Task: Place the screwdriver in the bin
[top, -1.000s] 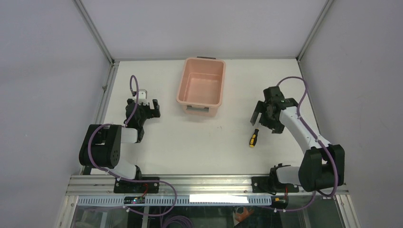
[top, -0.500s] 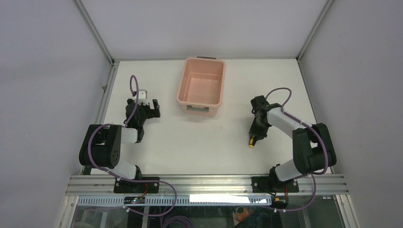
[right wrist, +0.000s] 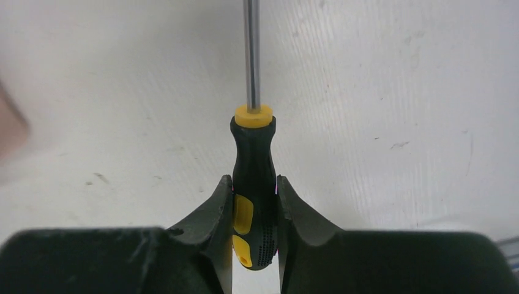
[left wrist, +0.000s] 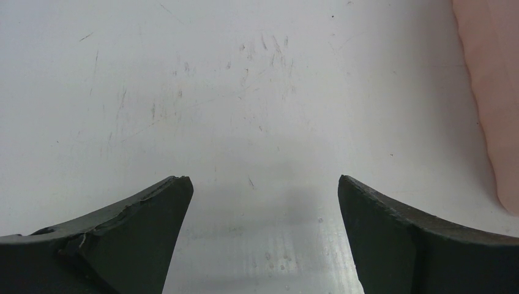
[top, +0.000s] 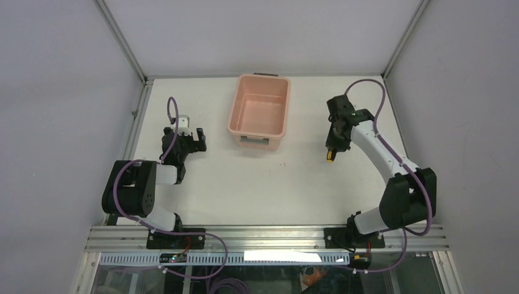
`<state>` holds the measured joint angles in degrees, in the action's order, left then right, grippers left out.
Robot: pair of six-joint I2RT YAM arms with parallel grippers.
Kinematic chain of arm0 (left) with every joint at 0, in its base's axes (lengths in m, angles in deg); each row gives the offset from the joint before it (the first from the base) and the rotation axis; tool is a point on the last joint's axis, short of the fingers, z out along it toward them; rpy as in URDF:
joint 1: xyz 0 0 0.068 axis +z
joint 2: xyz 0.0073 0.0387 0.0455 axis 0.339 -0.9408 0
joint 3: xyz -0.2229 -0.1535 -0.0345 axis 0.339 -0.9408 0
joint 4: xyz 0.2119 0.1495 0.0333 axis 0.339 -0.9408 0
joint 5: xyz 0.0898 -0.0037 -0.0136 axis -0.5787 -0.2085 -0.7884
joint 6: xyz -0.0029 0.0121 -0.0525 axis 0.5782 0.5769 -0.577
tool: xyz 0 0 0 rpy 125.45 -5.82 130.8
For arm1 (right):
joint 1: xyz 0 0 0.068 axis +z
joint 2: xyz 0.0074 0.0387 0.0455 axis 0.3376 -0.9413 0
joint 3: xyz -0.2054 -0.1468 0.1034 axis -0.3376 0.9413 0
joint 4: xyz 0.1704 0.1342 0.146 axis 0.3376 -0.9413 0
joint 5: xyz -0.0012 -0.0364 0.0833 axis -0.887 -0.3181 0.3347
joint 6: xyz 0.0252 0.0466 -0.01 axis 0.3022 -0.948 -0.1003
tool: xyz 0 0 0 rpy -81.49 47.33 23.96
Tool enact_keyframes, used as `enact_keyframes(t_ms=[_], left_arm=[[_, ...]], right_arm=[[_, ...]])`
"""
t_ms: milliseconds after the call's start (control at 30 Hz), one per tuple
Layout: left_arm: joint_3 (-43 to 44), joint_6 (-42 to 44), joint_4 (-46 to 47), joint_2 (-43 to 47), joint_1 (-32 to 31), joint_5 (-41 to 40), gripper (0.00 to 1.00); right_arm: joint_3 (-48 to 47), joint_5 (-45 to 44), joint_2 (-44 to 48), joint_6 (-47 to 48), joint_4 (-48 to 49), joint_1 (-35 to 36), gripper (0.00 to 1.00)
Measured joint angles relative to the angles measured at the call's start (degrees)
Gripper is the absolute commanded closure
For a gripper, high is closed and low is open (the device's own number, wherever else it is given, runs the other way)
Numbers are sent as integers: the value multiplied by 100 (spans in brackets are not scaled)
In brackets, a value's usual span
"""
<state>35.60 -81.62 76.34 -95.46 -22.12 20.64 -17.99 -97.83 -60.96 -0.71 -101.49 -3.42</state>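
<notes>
While the right pincer (right wrist: 254, 184) clenched the thin-shafted yellow-and-black-handled screwdriver (right wrist: 253, 147), the rectangular pale pink plastic bin (top: 259, 111) sat well apart; the left pincer (left wrist: 263, 180) gaped.

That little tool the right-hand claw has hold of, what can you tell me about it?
It is a small screwdriver with a black, seemingly plastic handle bearing yellow patches and a yellow collar, and a thin metal shaft whose tip runs out of the wrist view. The right gripper is shut on the handle, one finger each side. It seems held above the table, right of the pink bin, not in it.
</notes>
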Motion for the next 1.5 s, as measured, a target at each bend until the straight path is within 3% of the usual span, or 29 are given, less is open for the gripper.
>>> enact_keyframes(t_ms=[300,633,767,967,1267,1500], left_arm=[[0,0,0,0,0,0,1],[0,2,0,0,0,0,1],[0,2,0,0,0,0,1],[0,2,0,0,0,0,1],[0,2,0,0,0,0,1],[0,2,0,0,0,0,1]], right_arm=[[-2745,-74,48,192,-1204,212,100],[-6413,107,-2236,361,-1818,1510,100],[-7392,273,-3287,407,-1808,1731,100],[-7650,404,-4269,420,-1615,1849,100],[-7193,413,-5296,426,-914,1897,100],[-7042,431,-5921,527,-667,1899,82]])
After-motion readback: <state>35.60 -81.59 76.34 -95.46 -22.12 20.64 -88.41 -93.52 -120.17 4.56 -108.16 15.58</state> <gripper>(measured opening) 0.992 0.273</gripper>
